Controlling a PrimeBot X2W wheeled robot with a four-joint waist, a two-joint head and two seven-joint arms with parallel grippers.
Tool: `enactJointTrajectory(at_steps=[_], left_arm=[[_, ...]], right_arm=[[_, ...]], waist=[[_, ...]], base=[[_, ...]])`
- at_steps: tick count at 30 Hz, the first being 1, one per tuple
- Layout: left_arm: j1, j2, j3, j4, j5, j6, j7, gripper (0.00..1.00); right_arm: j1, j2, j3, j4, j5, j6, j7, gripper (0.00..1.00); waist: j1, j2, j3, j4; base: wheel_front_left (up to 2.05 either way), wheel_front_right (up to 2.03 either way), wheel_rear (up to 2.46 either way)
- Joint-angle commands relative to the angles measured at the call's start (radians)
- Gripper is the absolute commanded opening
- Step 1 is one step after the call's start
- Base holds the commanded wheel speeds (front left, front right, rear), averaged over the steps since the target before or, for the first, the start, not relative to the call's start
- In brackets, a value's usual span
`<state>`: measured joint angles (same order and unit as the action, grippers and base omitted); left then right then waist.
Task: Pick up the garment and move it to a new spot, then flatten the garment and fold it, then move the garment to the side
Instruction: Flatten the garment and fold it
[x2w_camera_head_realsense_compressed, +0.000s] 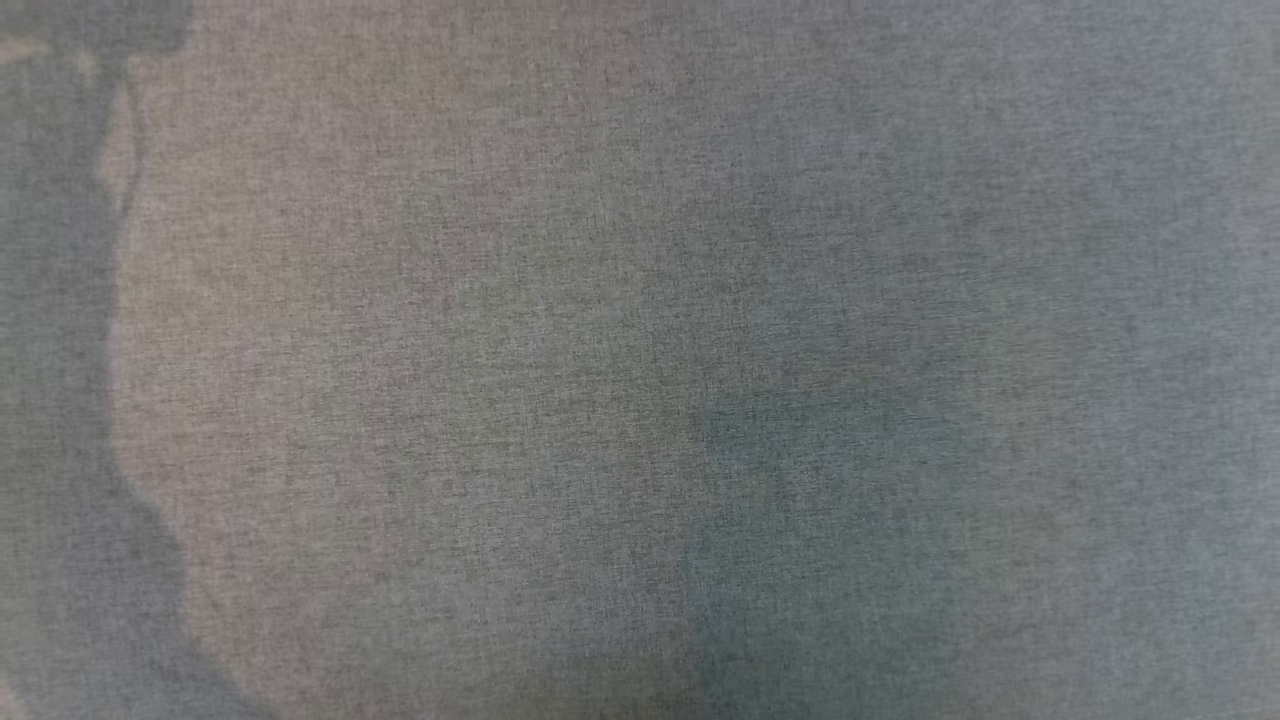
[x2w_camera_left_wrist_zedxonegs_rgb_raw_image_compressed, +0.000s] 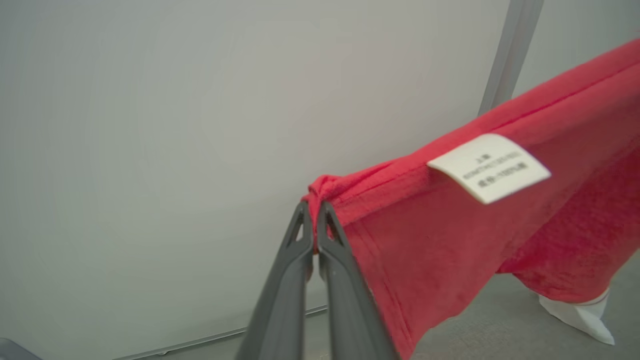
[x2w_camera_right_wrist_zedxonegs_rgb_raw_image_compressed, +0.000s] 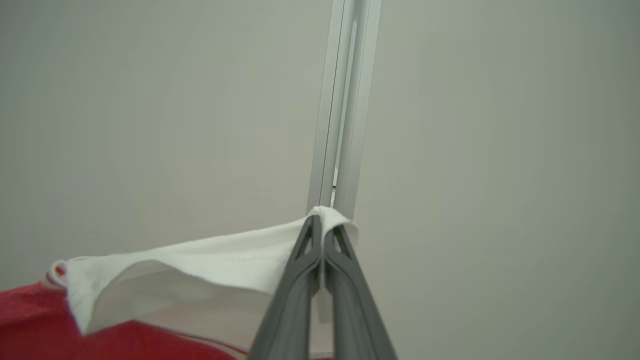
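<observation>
so, your head view gives grey cloth (x2w_camera_head_realsense_compressed: 640, 360); left wrist view has the left gripper (x2w_camera_left_wrist_zedxonegs_rgb_raw_image_compressed: 314, 209) pinching the red garment (x2w_camera_left_wrist_zedxonegs_rgb_raw_image_compressed: 440, 250) aloft; right wrist view has the right gripper (x2w_camera_right_wrist_zedxonegs_rgb_raw_image_compressed: 323, 226) pinching its white edge (x2w_camera_right_wrist_zedxonegs_rgb_raw_image_compressed: 200, 260): pickup looks done, flattening and folding remain.

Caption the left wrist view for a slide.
Left gripper shut on the bunched edge of a red garment, its white label facing the camera, against a pale wall.

1. Garment (x2w_camera_left_wrist_zedxonegs_rgb_raw_image_compressed: 450, 240): bright red body, white trim.
2. Label (x2w_camera_left_wrist_zedxonegs_rgb_raw_image_compressed: 489, 167): white, small dark print.
3. Left gripper (x2w_camera_left_wrist_zedxonegs_rgb_raw_image_compressed: 314, 207), right gripper (x2w_camera_right_wrist_zedxonegs_rgb_raw_image_compressed: 322, 222): dark grey.
4. Wall (x2w_camera_left_wrist_zedxonegs_rgb_raw_image_compressed: 150, 150): plain pale grey.
5. Post (x2w_camera_right_wrist_zedxonegs_rgb_raw_image_compressed: 345, 100): silver.
6. Cloth (x2w_camera_head_realsense_compressed: 640, 360): grey, finely flecked.
</observation>
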<state>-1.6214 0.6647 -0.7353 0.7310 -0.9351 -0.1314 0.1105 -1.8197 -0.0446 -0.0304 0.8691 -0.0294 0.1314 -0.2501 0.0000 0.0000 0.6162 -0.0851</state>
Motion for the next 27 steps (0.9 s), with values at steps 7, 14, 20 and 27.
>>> enactJointTrajectory(at_steps=[7, 14, 20, 27], left_arm=[[0.182, 0.056, -0.127, -0.015, -0.132, 0.001, -0.005, 0.00], [0.386, 0.106, -0.241, -0.068, -0.244, 0.001, 0.061, 0.00], [0.555, 0.128, -0.312, -0.142, -0.329, 0.001, 0.105, 0.00], [0.722, 0.130, -0.348, -0.224, -0.418, 0.001, 0.127, 0.00]], right_arm=[[0.194, -0.011, 0.060, 0.057, 0.002, -0.001, 0.007, 0.00], [0.408, -0.034, 0.184, 0.119, 0.079, -0.001, 0.101, 0.00], [0.624, -0.075, 0.308, 0.075, 0.297, -0.001, 0.256, 0.00], [0.946, -0.234, 0.462, -0.216, 0.576, -0.001, 0.526, 0.00]], waist=[[0.0000, 0.0000, -0.101, -0.006], [0.0000, 0.0000, -0.242, -0.031], [0.0000, 0.0000, -0.371, -0.040], [0.0000, 0.0000, -0.477, -0.035]], base=[[0.00, 0.00, 0.00], [0.00, 0.00, 0.00], [0.00, 0.00, 0.00], [0.00, 0.00, 0.00]])
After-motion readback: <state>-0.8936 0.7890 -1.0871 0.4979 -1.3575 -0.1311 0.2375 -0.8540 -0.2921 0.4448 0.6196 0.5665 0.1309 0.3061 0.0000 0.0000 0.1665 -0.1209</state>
